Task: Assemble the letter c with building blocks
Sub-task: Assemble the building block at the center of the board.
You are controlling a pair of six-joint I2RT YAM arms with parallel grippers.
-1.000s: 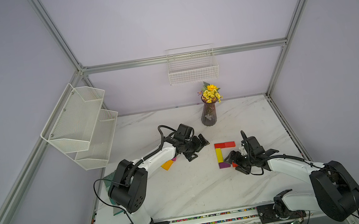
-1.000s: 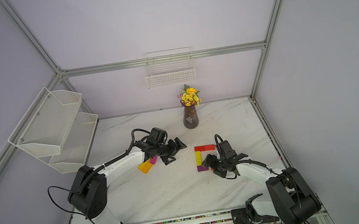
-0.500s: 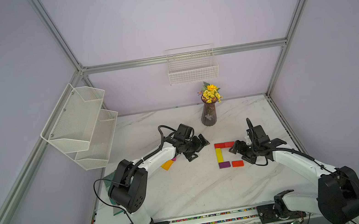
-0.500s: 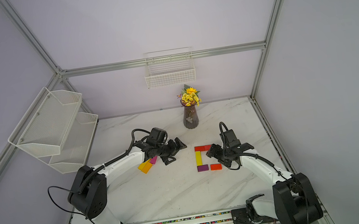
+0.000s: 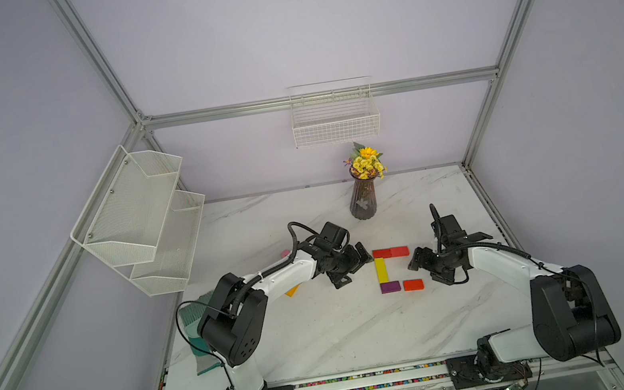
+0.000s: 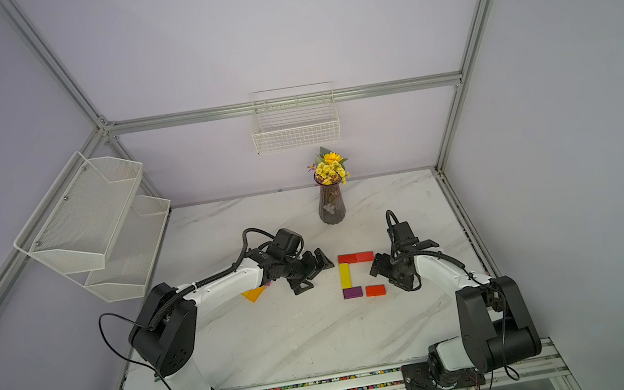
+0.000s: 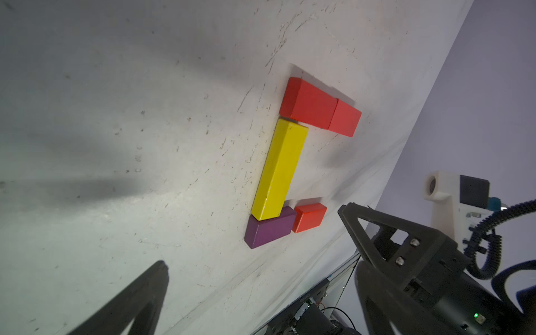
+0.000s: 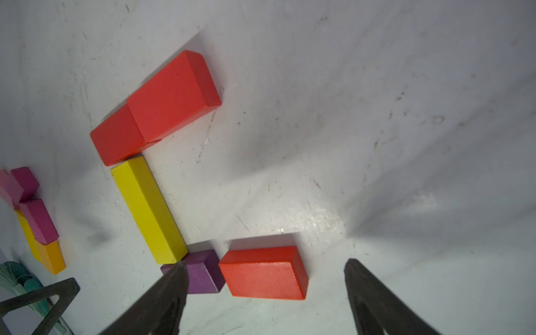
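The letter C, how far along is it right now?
Nearly done: two red blocks form the top, the yellow block the spine, the purple block and orange-red block the bottom. Nothing is in hand; left claw and right claw are both open. Remaining, perhaps: nudging the orange-red block flush against the purple one.

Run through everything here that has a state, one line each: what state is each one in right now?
left gripper: open, empty.
right gripper: open, empty.
two red blocks: flat, end to end, the letter's top bar.
yellow block: flat, the letter's spine.
purple block: flat, at the spine's near end.
orange-red block: flat, beside the purple block.
spare blocks: heaped, unused.
vase: upright.
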